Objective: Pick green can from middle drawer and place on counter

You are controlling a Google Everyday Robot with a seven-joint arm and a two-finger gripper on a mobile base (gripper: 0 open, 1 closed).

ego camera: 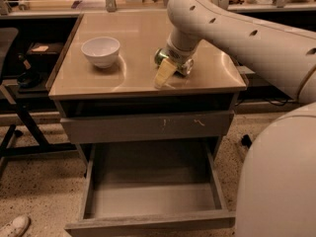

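White bowl (pixel 100 51), white shoe (pixel 14 226)

the green can (pixel 162 58) lies on its side on the worktop (pixel 123 38), in the right front part and well back from the front edge. its shiny green body is angled, with one end pointing left and back and the other right and forward. the pincer (pixel 170 69) sits right over it and hides its middle. the worktop is glossy beige-tan with a thin darker edge. below it the middle drawer (pixel 153 199) stands pulled wide open, shallow, with a plain grey front and a smooth grey floor.
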